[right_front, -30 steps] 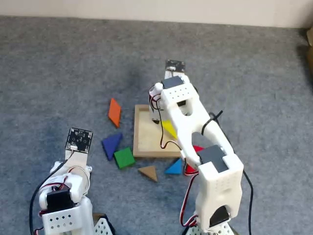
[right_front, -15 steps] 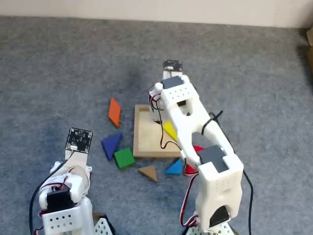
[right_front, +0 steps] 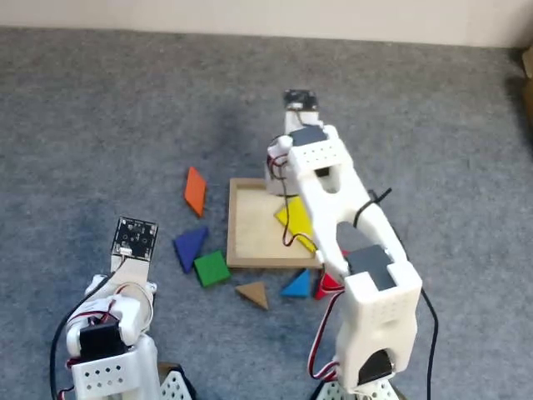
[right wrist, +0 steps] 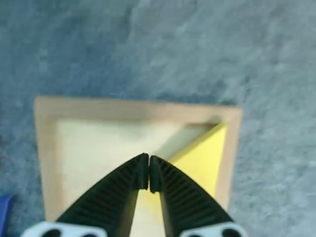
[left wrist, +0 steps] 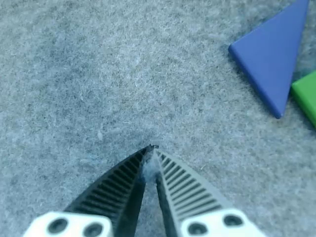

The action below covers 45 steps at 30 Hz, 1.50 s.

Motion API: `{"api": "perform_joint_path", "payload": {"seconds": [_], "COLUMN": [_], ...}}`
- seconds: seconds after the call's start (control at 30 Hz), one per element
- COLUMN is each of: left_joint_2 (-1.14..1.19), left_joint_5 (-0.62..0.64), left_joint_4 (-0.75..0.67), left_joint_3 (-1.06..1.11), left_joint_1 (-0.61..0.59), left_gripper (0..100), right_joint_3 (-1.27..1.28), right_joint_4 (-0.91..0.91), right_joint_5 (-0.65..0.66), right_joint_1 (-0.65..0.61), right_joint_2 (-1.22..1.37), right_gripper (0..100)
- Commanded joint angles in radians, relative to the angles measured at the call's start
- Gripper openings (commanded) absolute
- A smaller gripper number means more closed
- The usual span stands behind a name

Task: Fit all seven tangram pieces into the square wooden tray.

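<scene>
The square wooden tray (right_front: 232, 225) (right wrist: 138, 106) lies flat on the grey felt-covered desk (right_front: 100, 125), near the middle of the high view. One piece is inside it: a yellow triangle (right_front: 296, 218) (right wrist: 202, 158), set against the tray's wall on the right arm's side, with a point reaching into the far corner. The rest of the tray floor is bare wood.

The other six pieces lie on the desk outside the tray:
- An orange parallelogram (right_front: 195, 191) sits off the tray's left wall, towards the far end.
- A dark blue triangle (right_front: 189, 244) (left wrist: 274, 54) lies near the tray's near-left corner.
- A green square (right_front: 211, 268) (left wrist: 307, 94) lies just beside the dark blue triangle, close to that same corner.
- A brown triangle (right_front: 252, 292) lies in front of the tray's near wall.
- A light blue triangle (right_front: 296, 285) lies to the right of the brown one.
- A red piece (right_front: 325, 286) lies next to the light blue triangle and is partly hidden under the right arm.

The right end effector (right wrist: 148, 163) hangs over the tray by the yellow triangle's edge. Its jaws are closed together and nothing is between them. The left end effector (left wrist: 150, 150) is low over bare felt, apart from the dark blue triangle. Its jaws are closed tip to tip and empty.
</scene>
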Motion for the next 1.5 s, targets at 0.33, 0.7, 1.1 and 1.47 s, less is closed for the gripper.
{"api": "perform_joint_path", "payload": {"seconds": [0.33, 0.7, 1.1, 1.47], "left_joint_2": [-0.005, -0.005, -0.005, -0.005], "left_joint_5": [0.006, 0.006, 0.006, 0.006], "left_joint_4": [0.003, 0.003, 0.003, 0.003], "left_joint_3": [0.019, 0.019, 0.019, 0.019], "left_joint_1": [-0.005, -0.005, -0.005, -0.005], "left_gripper": [1, 1, 1, 1], "right_joint_3": [0.139, 0.162, 0.166, 0.22], "right_joint_4": [-0.028, -0.028, 0.024, 0.173], "right_joint_5": [0.044, 0.132, 0.135, 0.133], "right_joint_1": [0.038, 0.041, 0.054, 0.073], "right_joint_2": [-0.074, -0.077, -0.24, -0.503], "right_gripper": [0.9, 0.8, 0.5, 0.5]}}
